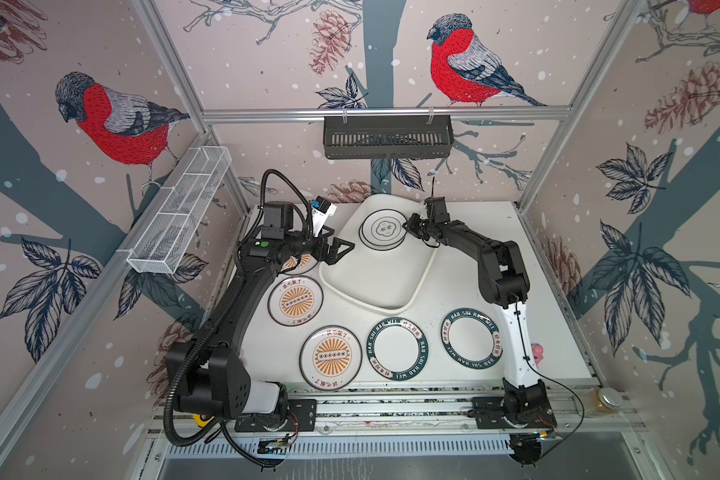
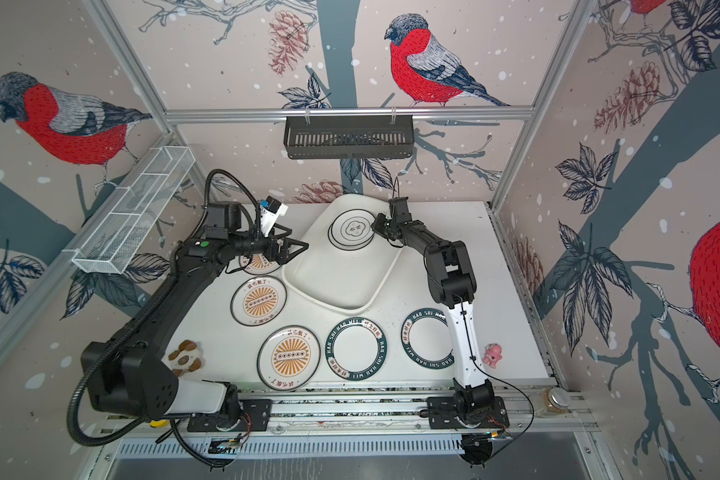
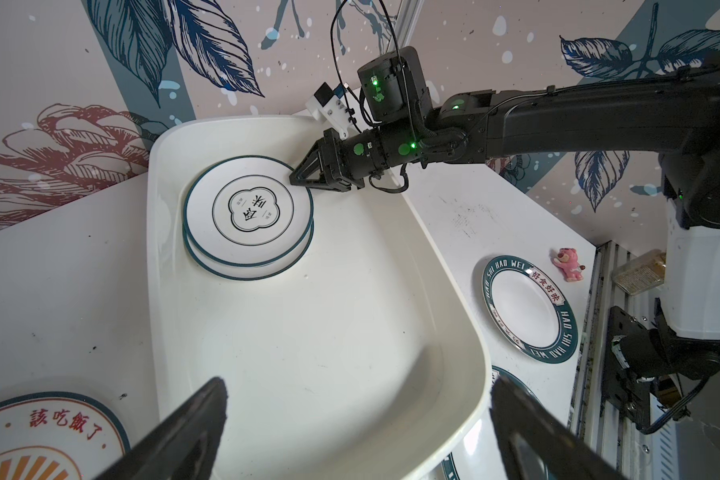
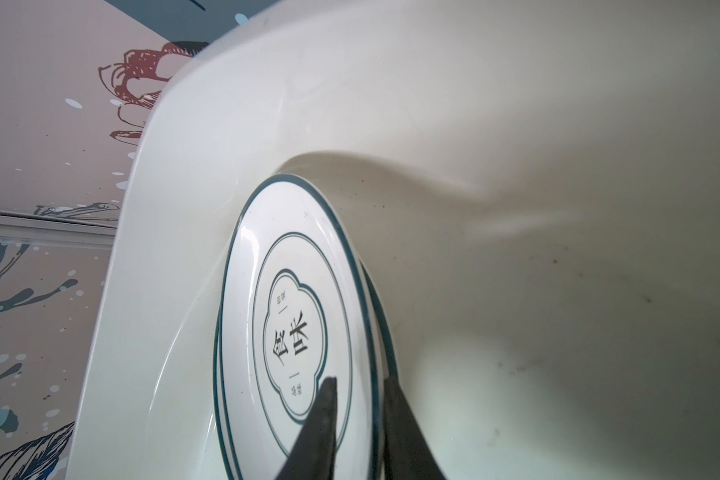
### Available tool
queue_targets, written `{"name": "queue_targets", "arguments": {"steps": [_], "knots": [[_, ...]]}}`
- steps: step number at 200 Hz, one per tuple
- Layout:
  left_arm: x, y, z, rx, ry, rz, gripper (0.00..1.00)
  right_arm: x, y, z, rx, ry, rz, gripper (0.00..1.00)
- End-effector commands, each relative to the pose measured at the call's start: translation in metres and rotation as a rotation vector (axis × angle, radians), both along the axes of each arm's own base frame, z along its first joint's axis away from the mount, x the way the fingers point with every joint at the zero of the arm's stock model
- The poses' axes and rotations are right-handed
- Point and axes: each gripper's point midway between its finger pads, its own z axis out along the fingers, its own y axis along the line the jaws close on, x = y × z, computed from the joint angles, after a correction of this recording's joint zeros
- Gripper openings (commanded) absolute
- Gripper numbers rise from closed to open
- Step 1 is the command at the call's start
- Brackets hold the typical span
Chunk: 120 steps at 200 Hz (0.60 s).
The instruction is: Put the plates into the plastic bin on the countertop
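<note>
Two cloud plates (image 1: 381, 229) stacked in bin (image 1: 371, 278) far corner. Five to go on countertop (image 1: 445, 291): three sunburst plates (image 1: 295, 301) by left edge, two green-band plates (image 1: 398, 349) by front edge. Right gripper (image 4: 360, 380) barely parted astride top rim, grip unclear. Left gripper (image 3: 358, 382) spread wide, empty.

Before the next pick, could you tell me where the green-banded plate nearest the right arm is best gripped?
Probably pinch this plate by its rim on the side facing the plastic bin, clamping the band from above and below. It lies flat on the countertop, bare there; the other green-banded plate crowds one side and the right arm overhangs another.
</note>
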Motion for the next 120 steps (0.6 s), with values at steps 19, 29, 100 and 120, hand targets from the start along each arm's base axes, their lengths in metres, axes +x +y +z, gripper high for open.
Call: {"name": "queue_targets", "arguments": {"steps": [19,29,100,120], "knots": [[-0.0021,-0.003,0.0065,-0.015,-0.028,-0.026,0.98,-0.0003,0.0002,0.0064,-0.024,-0.02,0.009,0.26],[-0.0021,-0.003,0.0064,-0.015,-0.027,-0.026,0.98,-0.0006,-0.0004,0.0064,-0.029,-0.021,0.009,0.26],[-0.0036,-0.0033,0.009,-0.02,-0.03,-0.027,0.98,-0.0043,0.0003,0.0114,-0.05,-0.025,0.021,0.3],[-0.0034,-0.0031,0.0097,-0.019,-0.033,-0.026,0.98,-0.0041,-0.0002,0.0147,-0.054,-0.029,0.022,0.31]]}}
